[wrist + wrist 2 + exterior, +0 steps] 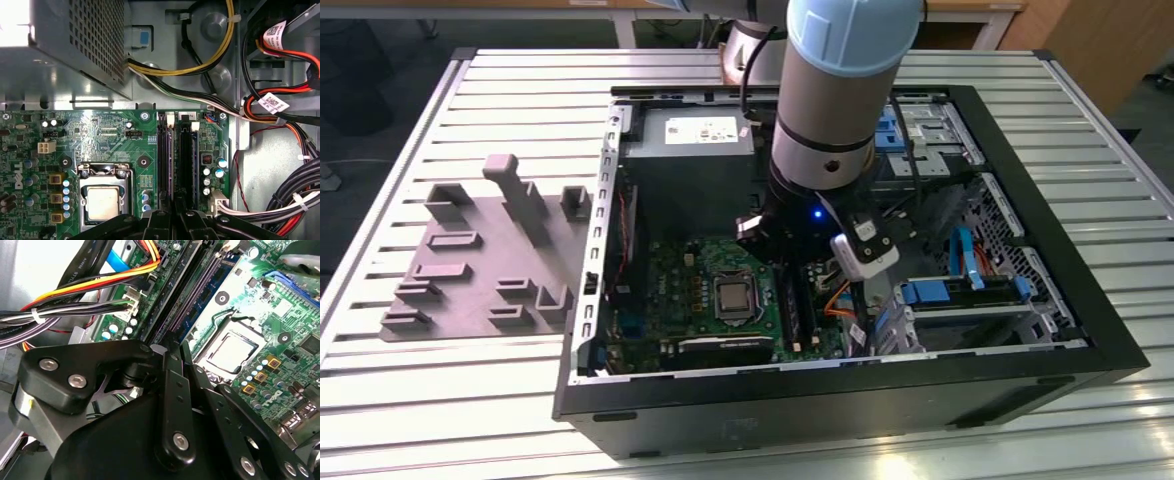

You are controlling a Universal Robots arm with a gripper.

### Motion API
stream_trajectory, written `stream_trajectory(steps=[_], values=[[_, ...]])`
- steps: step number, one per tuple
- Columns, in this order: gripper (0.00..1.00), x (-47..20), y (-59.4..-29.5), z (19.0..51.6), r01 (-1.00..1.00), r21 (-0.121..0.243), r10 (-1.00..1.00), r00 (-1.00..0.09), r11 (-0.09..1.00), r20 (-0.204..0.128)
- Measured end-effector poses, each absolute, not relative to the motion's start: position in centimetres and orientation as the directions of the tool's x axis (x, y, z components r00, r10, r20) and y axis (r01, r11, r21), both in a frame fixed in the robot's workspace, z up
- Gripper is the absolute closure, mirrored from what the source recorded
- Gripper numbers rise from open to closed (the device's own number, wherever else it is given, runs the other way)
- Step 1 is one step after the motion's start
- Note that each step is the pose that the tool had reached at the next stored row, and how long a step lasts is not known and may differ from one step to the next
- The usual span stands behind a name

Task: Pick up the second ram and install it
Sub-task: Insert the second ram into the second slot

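The gripper (172, 357) sits low inside the open computer case (1067, 390), directly over the memory slots (176, 165) on the motherboard (707, 290). In the second wrist view its black fingers (172, 390) come together into a narrow stack that points straight down the line of the slots. Whether they are pinched on the second ram cannot be told: no part of a stick shows clearly between them, and its whereabouts cannot be fixed from these views. In the first wrist view one slot seems to hold a stick already, with a bare slot just beside it, though this is a judgement.

To do the seating step well, the stick would need to stay parallel to the slot and square to the board, with pressure spread evenly along its length so both end latches (170, 119) catch; any tilt would likely jam one end.

Room is tight. The processor socket (104, 200) lies just beside the slots on one side. On the other side, a bundle of black, yellow and orange cables (85, 295) runs near the slot ends and could snag the fingers. The power supply (680, 150) and the drive bay (961, 295) hem in the arm (834, 90) within the case walls. The grey fixture (480, 260) stands well apart on the table (400, 390).
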State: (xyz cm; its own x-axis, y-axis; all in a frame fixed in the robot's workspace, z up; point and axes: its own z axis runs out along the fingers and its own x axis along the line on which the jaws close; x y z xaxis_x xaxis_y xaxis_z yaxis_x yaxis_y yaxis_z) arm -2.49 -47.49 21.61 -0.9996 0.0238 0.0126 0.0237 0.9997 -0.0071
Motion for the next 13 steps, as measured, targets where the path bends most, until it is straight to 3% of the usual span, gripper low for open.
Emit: stream_trajectory(steps=[13], values=[[0.86,-2.48,-47.51,21.03,0.023,-0.007,0.023,-1.000,1.000,0.013]])
